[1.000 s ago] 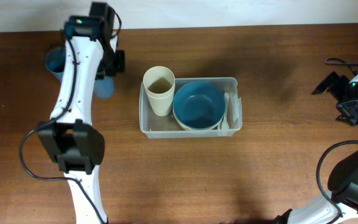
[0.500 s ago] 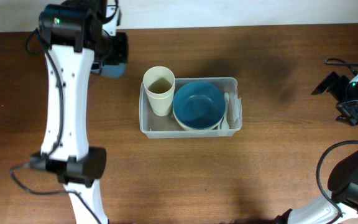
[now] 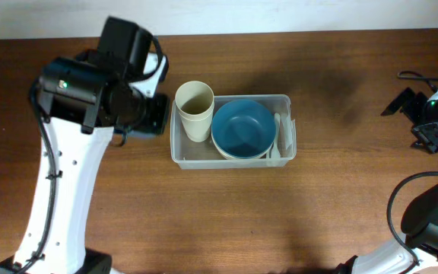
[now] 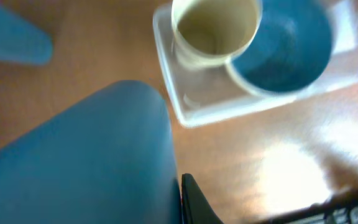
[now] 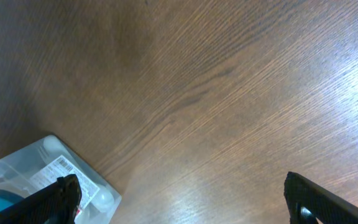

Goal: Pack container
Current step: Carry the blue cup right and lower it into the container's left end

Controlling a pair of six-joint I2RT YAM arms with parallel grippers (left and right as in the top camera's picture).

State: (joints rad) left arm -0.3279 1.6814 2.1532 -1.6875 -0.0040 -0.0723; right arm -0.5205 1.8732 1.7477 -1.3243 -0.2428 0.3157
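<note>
Two blue cups show in the left wrist view. The nearer blue cup fills the foreground, blurred, and the jaws of the left gripper are closed on it, one dark fingertip showing at the cup's 5 o'clock edge. Beyond it, toward 1 o'clock, the container rests on the brown wooden table. From overhead it lies near the middle of the table, its long side running 9 to 3 o'clock, with the left gripper just beside its 9 o'clock wall. A cream cup stands upright in the container's 9 o'clock end. Touching it, a blue bowl fills the middle, and a white utensil lies along the 3 o'clock wall. The farther blue cup stands on the table at 10 o'clock in the left wrist view, well apart from the container. Far off at the container's 3 o'clock, by the table edge, the right gripper hangs with its jaws spread wide and nothing between them.
</note>
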